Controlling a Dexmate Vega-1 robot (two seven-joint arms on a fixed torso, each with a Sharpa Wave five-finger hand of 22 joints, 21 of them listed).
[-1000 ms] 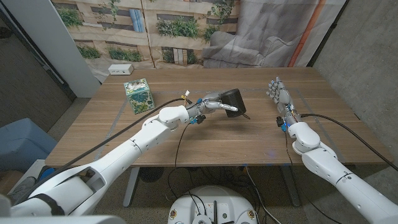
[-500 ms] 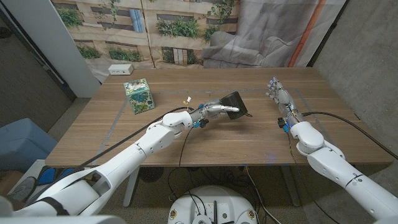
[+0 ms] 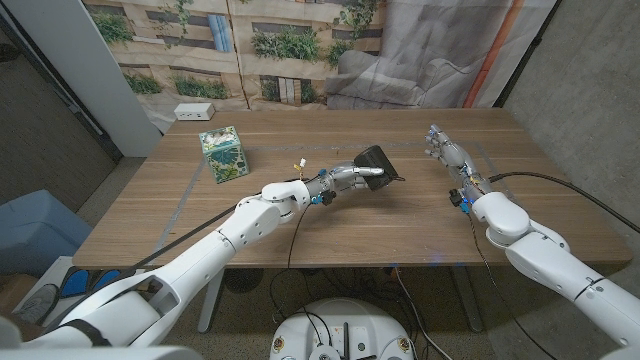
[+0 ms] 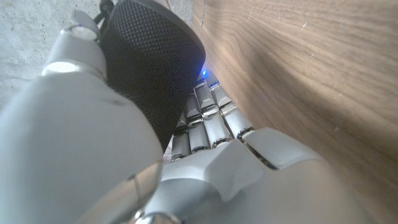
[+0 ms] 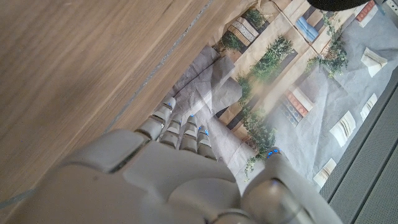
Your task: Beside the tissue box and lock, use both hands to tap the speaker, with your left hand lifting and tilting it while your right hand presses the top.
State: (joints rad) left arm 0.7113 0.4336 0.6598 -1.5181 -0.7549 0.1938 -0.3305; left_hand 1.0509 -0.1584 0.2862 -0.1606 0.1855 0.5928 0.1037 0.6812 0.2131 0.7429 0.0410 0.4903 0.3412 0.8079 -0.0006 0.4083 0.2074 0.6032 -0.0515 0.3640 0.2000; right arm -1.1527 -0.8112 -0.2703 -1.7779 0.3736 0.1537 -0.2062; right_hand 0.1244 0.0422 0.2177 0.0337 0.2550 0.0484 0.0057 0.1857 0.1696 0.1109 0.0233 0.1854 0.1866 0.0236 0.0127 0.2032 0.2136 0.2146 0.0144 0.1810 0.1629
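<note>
While the left hand (image 3: 352,174) gripped the speaker (image 3: 374,160) near the middle of the wooden table (image 3: 300,225), the black box sat tipped up off the surface, tilted toward the far side. Fingers (image 3: 368,171) lay across its near face and closed around it, and what a close look the left wrist view gave: the dark mesh of the speaker (image 4: 149,56) pressed right against that hand (image 4: 124,155), a blue light glowing beside the fingers (image 4: 205,118), wood grain running past.

Over on the other side, the right hand (image 3: 446,150) stood well apart from the speaker, holding nothing, its fingers reaching toward the table's far edge and only a little spread. From the right wrist view, that hand (image 5: 168,168) hung over bare table with its fingers (image 5: 180,127) extended together, the printed backdrop (image 5: 286,74) of plants beyond.

Back toward the far left corner stood the green patterned tissue box (image 3: 222,153), well clear of the speaker. A small yellow-and-white item (image 3: 299,157) stuck up from the left arm's wrist, too small to make out. A white block (image 3: 194,112) rested at the table's far left edge.
</note>
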